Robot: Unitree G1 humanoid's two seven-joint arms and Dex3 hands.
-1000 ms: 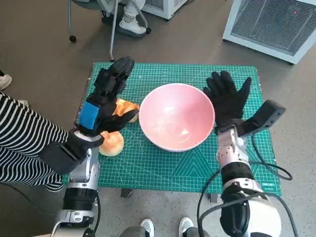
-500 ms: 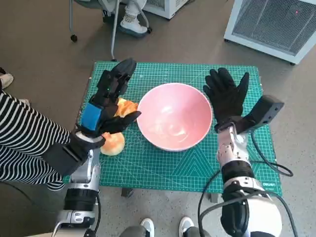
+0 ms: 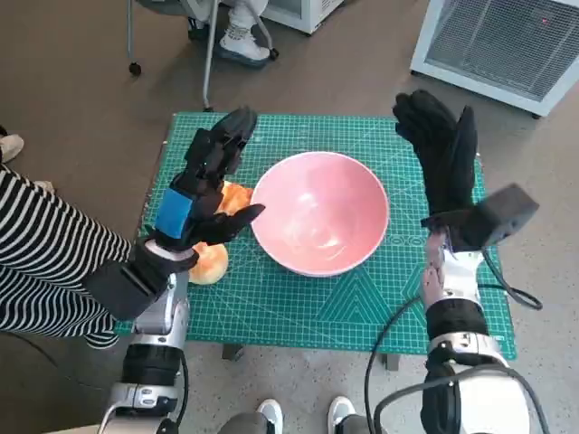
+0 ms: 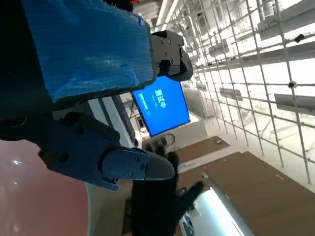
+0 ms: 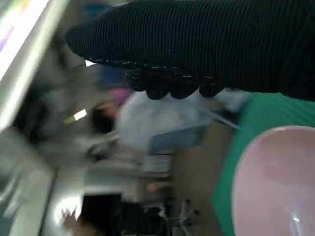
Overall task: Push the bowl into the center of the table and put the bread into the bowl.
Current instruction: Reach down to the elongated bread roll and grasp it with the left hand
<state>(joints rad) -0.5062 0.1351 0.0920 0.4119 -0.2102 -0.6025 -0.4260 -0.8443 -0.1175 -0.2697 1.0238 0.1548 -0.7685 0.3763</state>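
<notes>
The pink bowl (image 3: pixel 320 212) sits mid-mat; bread (image 3: pixel 208 260) lies beside it — under the left hand (image 3: pixel 206 185), fingers spread, empty. The right hand (image 3: pixel 441 149) hovers wide apart, holding nothing.

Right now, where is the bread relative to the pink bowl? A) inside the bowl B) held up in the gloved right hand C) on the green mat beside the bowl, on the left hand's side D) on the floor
C: the golden bread pieces lie on the green cutting mat next to the round pink bowl, partly under the blue-taped left hand; the bowl is empty.
</notes>
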